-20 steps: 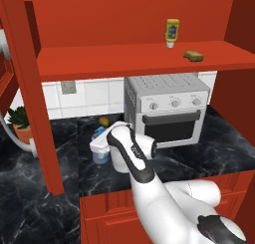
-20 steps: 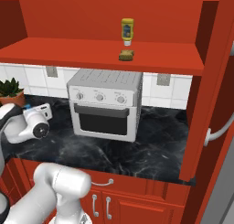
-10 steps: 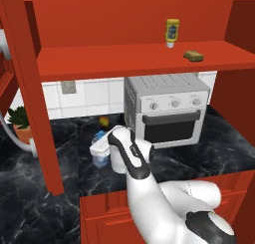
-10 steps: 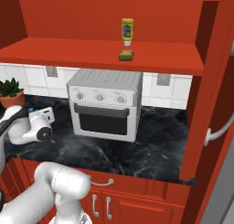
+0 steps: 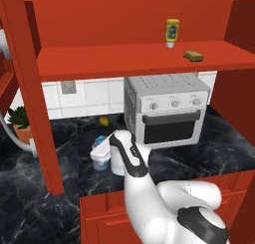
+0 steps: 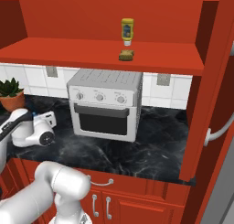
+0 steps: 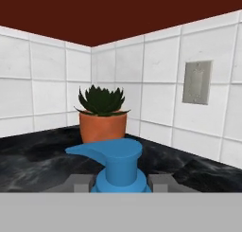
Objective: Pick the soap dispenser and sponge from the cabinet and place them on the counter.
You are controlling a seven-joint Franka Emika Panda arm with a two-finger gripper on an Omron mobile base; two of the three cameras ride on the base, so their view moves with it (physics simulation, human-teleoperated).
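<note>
Compared with the earlier frames, the gripper [image 7: 118, 186] has descended toward the counter [image 5: 209, 148], carrying the soap dispenser [image 7: 113, 167]; its fingers are pinched on the bottle beneath the smooth blue pump top. The sponge [image 6: 126, 55], a tan rectangular block, lies unmoved on the red cabinet [image 6: 109, 51] shelf, just in front of a yellow squeeze bottle [image 6: 127, 31]. A boxy grey toaster oven [image 6: 106, 104] stands on the veined black worktop. No lettering is legible.
</note>
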